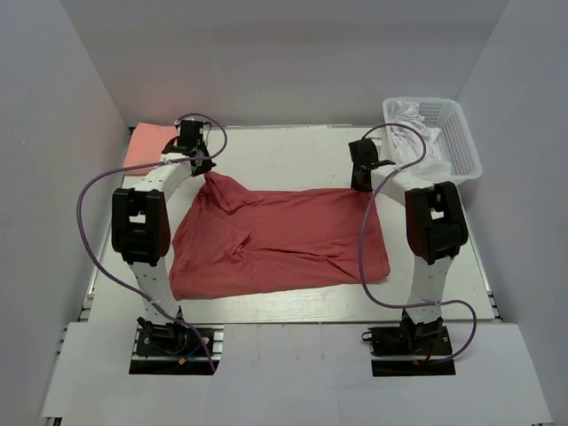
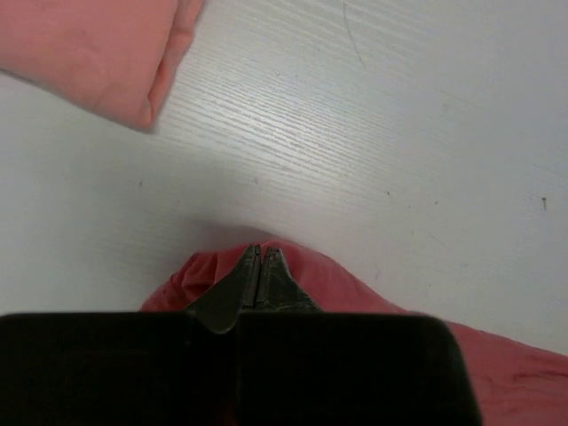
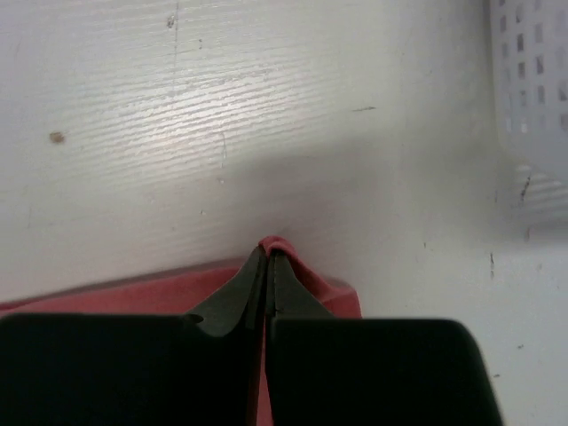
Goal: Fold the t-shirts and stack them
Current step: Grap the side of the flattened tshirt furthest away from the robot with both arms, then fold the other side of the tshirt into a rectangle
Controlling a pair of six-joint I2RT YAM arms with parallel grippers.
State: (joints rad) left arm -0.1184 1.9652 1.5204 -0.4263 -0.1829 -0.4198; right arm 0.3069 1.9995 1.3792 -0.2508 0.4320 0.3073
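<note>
Lying spread across the middle of the table (image 1: 293,146), the brick-red t-shirt (image 1: 284,240) is gripped at both far corners. The left gripper (image 2: 261,253) has its jaws clamped on the far-left corner, and the right gripper (image 3: 268,253) on the far-right corner. Beyond, the salmon-pink t-shirt (image 1: 146,146) sits folded at the table's far-left corner — a white basket (image 1: 461,142) stands far right.

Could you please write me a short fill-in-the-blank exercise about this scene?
1. The left gripper is ____ on the brick-red t-shirt.
2. The right gripper pinches that shirt's far ____ corner.
3. The folded salmon-pink t-shirt lies at the far ____ corner of the table.
4. The basket holds ____ cloth.
Missing words: shut; right; left; white.
</note>
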